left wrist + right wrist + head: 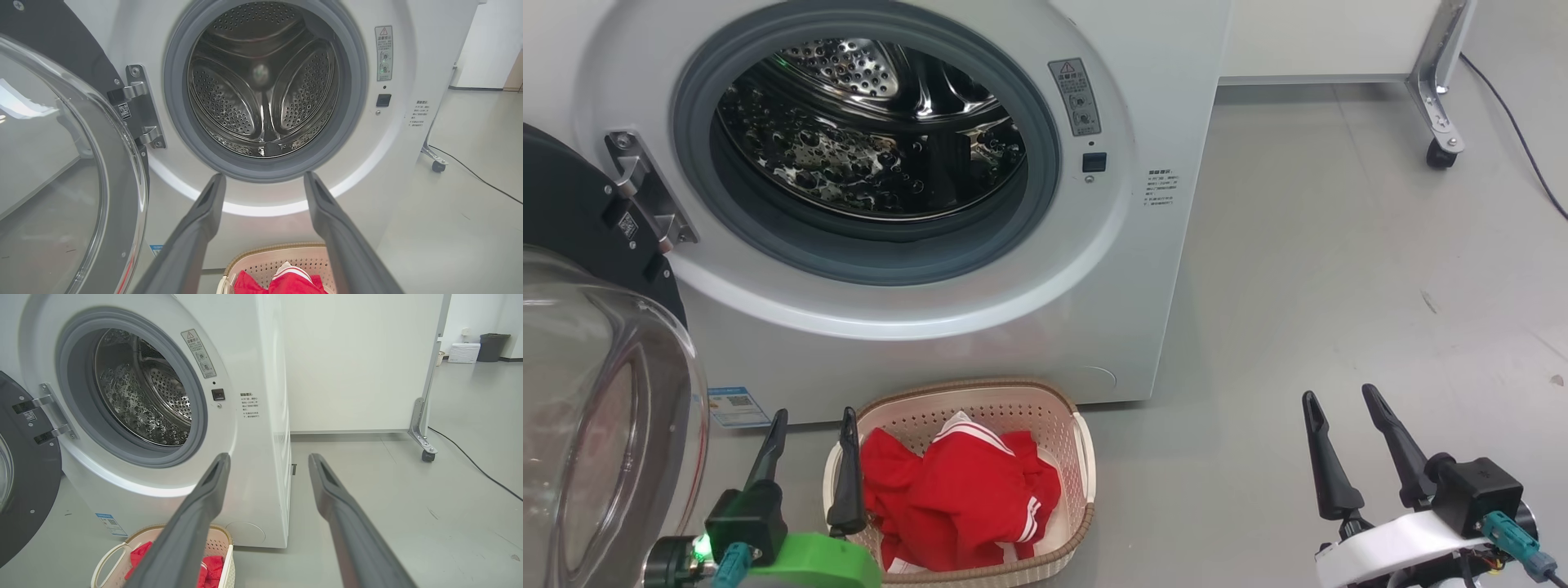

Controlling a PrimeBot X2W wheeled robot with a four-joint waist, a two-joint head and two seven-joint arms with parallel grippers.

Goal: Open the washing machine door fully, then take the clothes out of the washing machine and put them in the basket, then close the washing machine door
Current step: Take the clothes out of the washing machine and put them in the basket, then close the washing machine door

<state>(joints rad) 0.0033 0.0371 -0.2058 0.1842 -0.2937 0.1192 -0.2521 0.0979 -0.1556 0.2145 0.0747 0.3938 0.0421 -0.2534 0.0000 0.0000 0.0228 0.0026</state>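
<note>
Wide-open, empty left gripper (814,415) sits at the left rim of the small cream perforated plastic basket (1085,457), bright red white-striped garments (964,490) lying in it just right of the fingers (848,474). Equally wide and empty, right gripper (1339,394) hangs over bare grey floor (1339,269), well clear. Behind: big white front-loading washing machine (1143,269), round black-rimmed glass door (572,212) swung open at far left.

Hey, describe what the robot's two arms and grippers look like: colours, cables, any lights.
The left gripper and right gripper each have two long, tapering matte black fingers on a black block mount. The left wrist is a bright green plastic shell with a small glowing green light. The right wrist is a white plastic shell. A teal cable connector plugs in at each wrist.
</note>
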